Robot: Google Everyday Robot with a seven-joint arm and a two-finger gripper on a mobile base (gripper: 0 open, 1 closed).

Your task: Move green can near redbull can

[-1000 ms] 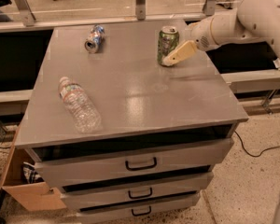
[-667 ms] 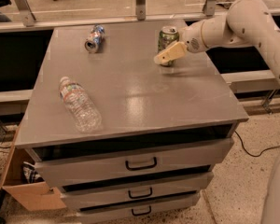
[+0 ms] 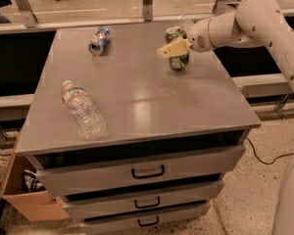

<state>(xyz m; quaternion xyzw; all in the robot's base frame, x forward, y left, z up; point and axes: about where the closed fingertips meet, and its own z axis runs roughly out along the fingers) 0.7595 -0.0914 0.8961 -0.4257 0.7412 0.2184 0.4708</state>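
Grey drawer cabinet [image 3: 147,173] with three black-handled drawers, an open cardboard box [image 3: 32,204] on the floor at its left; on the front left of its top lies a clear plastic water bottle [image 3: 83,110], cap pointing away, label print unreadable. Far right of the top: green can [image 3: 179,61], upright, silver lid, markings illegible, with the cream gripper [image 3: 172,49] across its front; whether it grasps the can cannot be told. Far left: redbull can [image 3: 99,39], blue and silver, on its side, well apart from the green can.
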